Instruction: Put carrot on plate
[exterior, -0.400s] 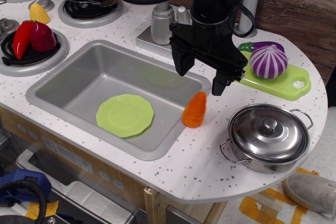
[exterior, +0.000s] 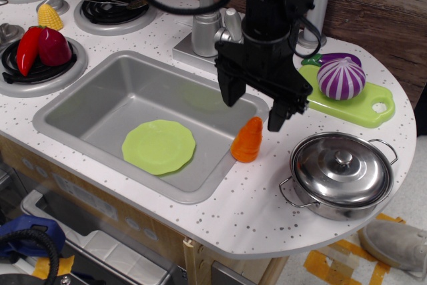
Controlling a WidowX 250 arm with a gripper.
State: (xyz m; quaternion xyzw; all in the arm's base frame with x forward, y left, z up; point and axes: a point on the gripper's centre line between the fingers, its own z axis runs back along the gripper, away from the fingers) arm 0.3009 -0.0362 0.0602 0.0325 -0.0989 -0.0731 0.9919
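So I've got the gripper (exterior: 253,111) hanging right over the carrot (exterior: 247,140) now, fingers spread wide with nothing between them. Compared to a moment ago it's maybe dropped a hair, and the carrot tip still sits pretty much under the gap between the two fingers. That reads to me as lining up for the grab, not there yet though. The carrot is standing upright on the speckled counter (exterior: 253,205), just below the fingertips and apart from them, right on the lip of the sink (exterior: 100,108). The plate (exterior: 159,146) is down in the sink basin, off to the left of the left finger (exterior: 230,88) in the picture and lower, nothing on it. The right finger (exterior: 279,111) in the picture is on the side toward the steel pot (exterior: 341,175), which is near but clear. My guess: next I need to come straight down and close around the carrot's ridged sides. Being so close to the sink edge, a sloppy pinch could knock it over into the basin.
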